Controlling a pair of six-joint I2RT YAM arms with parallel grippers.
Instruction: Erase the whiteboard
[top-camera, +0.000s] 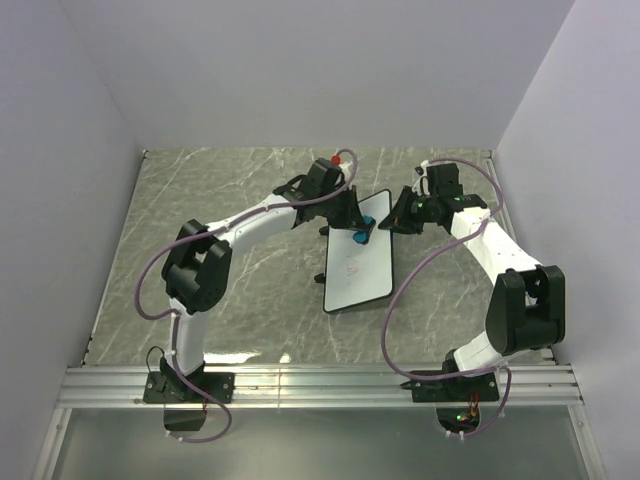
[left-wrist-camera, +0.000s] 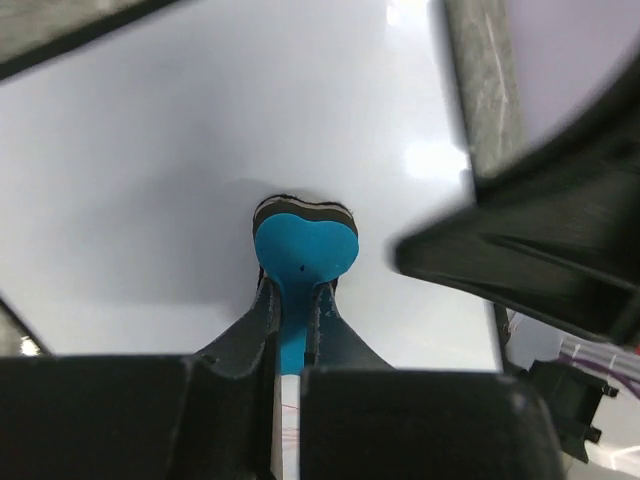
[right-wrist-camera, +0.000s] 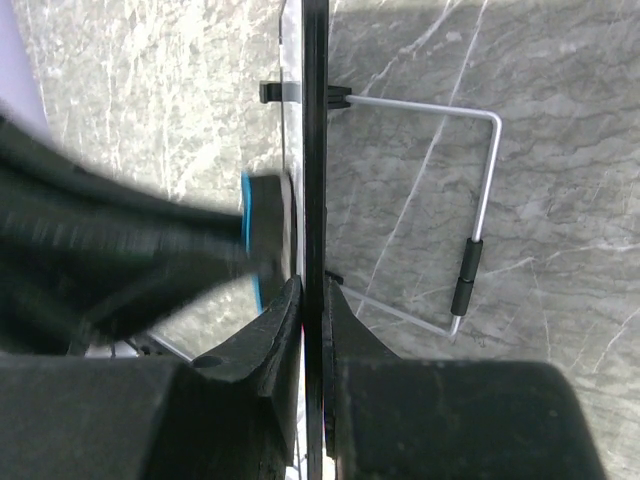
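Note:
The whiteboard (top-camera: 358, 268) lies near the table's middle, white with a thin black rim and faint red scribbles at its centre. My left gripper (top-camera: 358, 232) is shut on the small blue eraser (top-camera: 361, 237) and presses it on the board's far part; in the left wrist view the eraser (left-wrist-camera: 303, 250) sits flat on the white board (left-wrist-camera: 150, 180). My right gripper (top-camera: 393, 220) is shut on the board's far right rim; the right wrist view shows the black rim (right-wrist-camera: 314, 150) edge-on between my fingers (right-wrist-camera: 268, 335).
A bent wire stand (right-wrist-camera: 478, 200) with a black sleeve sticks out from the board's back over the grey marble table (top-camera: 220, 200). White walls close in the table at the back and both sides.

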